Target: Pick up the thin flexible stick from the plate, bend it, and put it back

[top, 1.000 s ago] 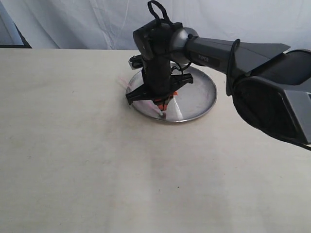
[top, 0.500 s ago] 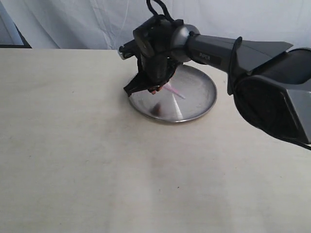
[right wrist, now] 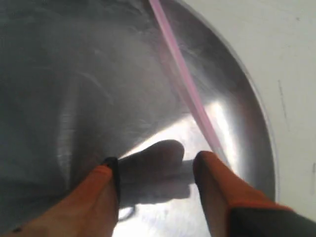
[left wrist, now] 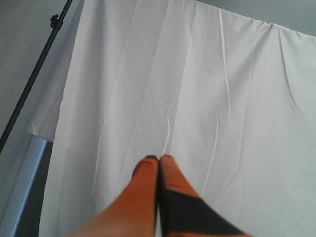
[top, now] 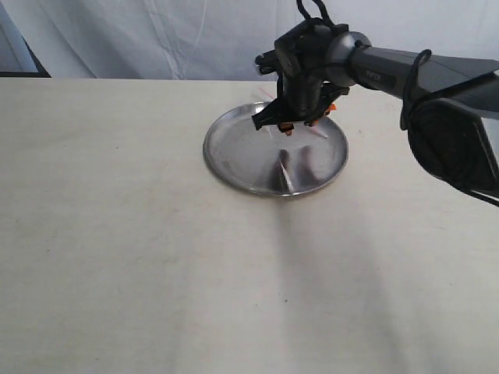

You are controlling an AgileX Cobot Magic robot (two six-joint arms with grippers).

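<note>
The shiny steel plate (top: 234,160) sits on the tan table, toward the back. My right gripper (top: 290,125) hangs just above the plate's far side, open, with nothing between its orange fingers. In the right wrist view the thin pink stick (right wrist: 180,69) lies free on the plate (right wrist: 74,74). It runs past the outside of one fingertip of the right gripper (right wrist: 153,163). My left gripper (left wrist: 159,158) is shut and empty, pointing up at a white curtain; it does not show in the exterior view.
A white curtain (top: 156,39) hangs behind the table's far edge. The tan tabletop (top: 156,265) stretches wide in front of and left of the plate. A black pole (left wrist: 34,79) stands beside the curtain in the left wrist view.
The right gripper has opened and let go of the stick, which now lies on the plate. The arm has swung from the plate's near-left part to its far side.
</note>
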